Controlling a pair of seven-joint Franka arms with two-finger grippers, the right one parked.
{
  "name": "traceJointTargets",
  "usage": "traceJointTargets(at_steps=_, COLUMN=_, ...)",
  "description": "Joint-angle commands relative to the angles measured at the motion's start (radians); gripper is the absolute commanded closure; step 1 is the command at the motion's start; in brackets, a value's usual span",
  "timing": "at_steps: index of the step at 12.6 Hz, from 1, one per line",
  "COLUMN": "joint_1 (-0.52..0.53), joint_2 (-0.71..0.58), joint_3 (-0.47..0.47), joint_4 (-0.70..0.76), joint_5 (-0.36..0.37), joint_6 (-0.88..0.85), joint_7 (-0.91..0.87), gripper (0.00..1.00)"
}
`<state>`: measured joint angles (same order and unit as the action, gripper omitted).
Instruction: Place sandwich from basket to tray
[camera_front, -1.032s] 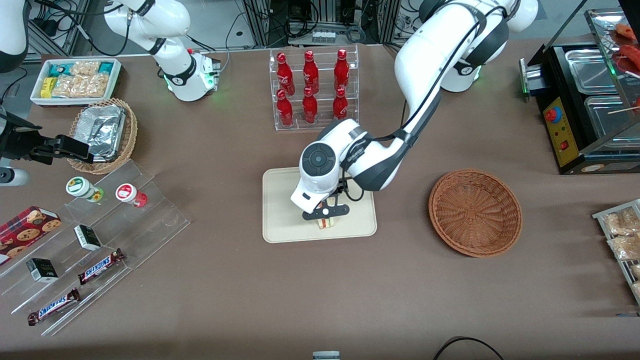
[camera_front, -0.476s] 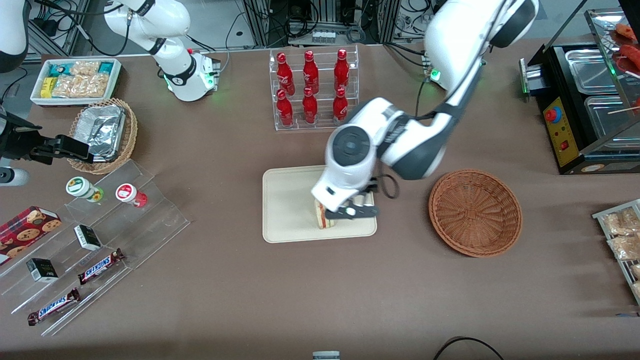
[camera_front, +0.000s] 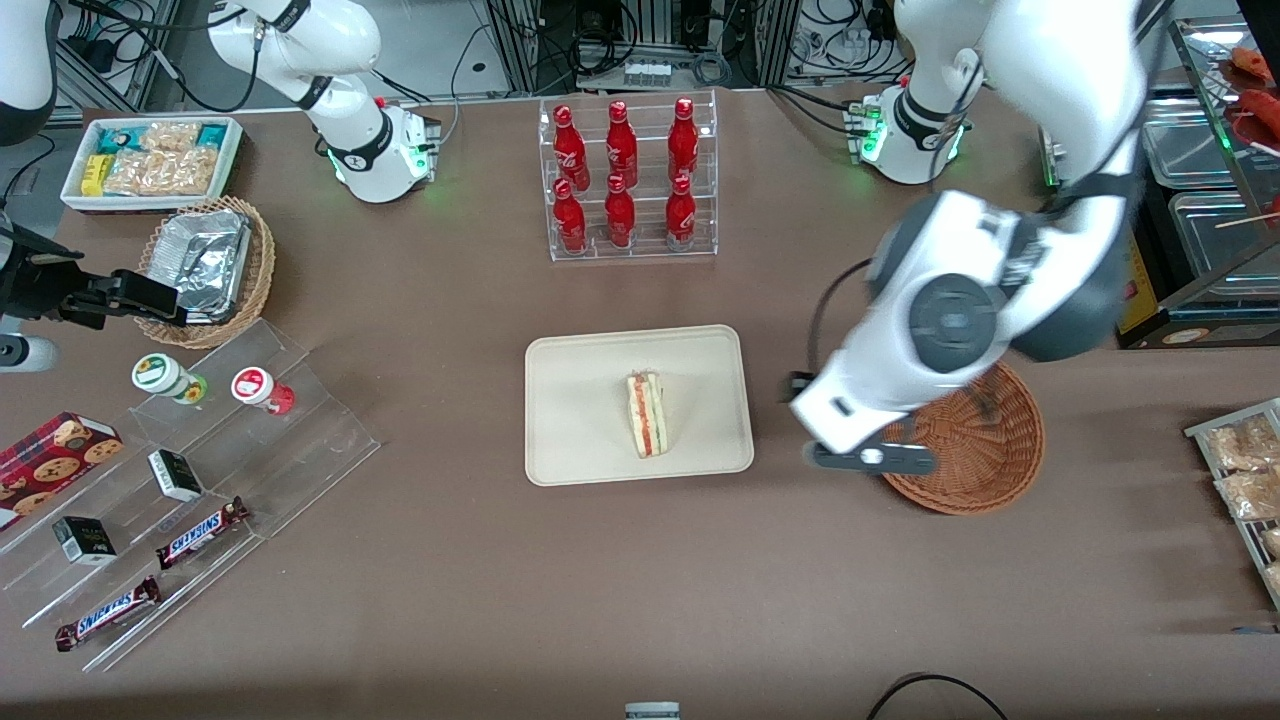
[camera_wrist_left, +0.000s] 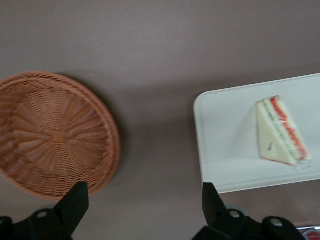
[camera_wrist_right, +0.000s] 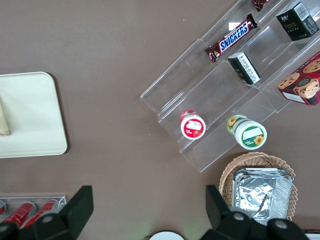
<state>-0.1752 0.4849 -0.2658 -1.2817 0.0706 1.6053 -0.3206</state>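
Sandwich (camera_front: 647, 414) placement is judged to be done: the wedge is seen lying on the tray (camera_front: 570, 440), with its striped cut edge turned up and its long axis running from the side nearer the front camera toward the bottle rack (camera_front: 628, 180). The gripper (camera_front: 868, 458) is held in the air above the table (camera_front: 640, 590), over the rim of the basket (camera_front: 975, 450) at the edge that faces the tray. In the left wrist view the two fingers (camera_wrist_left: 75, 202) are shown spread wide with nothing between them, so the jaws are released. From the jaws, the sandwich lies sideways toward the parked arm's end of the table, well apart, and the bare strip of table between tray and basket is found just under them. The basket (camera_wrist_left: 52, 135) appears to hold nothing in its visible part. No further grasp is thought to be needed; if one were asked for, the jaws would have to be carried back over the tray and closed across the short width of the wedge, not along its length. Only a retreat of the working arm is expected to be left.
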Motion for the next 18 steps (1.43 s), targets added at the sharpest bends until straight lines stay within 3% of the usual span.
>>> traceJointTargets(at_steps=1, joint_1=0.093, joint_2=-0.091, joint_3=-0.01, joint_4=-0.105, joint_5=-0.043, joint_6=0.002, joint_7=0.064, gripper=0.0)
traceJointTargets(at_steps=8, joint_1=0.187, joint_2=-0.247, joint_3=-0.004, joint_4=-0.269, joint_5=-0.048, joint_6=0.005, joint_7=0.139, gripper=0.0)
traceJointTargets(at_steps=12, joint_1=0.264, joint_2=-0.376, joint_3=-0.003, joint_4=-0.404, joint_5=-0.052, joint_6=-0.004, joint_7=0.277, gripper=0.0)
traceJointTargets(at_steps=15, joint_1=0.295, joint_2=-0.426, joint_3=0.002, joint_4=-0.401, joint_5=-0.06, joint_6=-0.093, joint_7=0.344, gripper=0.0)
traceJointTargets(at_steps=18, joint_1=0.258, joint_2=-0.459, joint_3=0.101, joint_4=-0.389, joint_5=-0.061, joint_6=-0.152, joint_7=0.377, gripper=0.0)
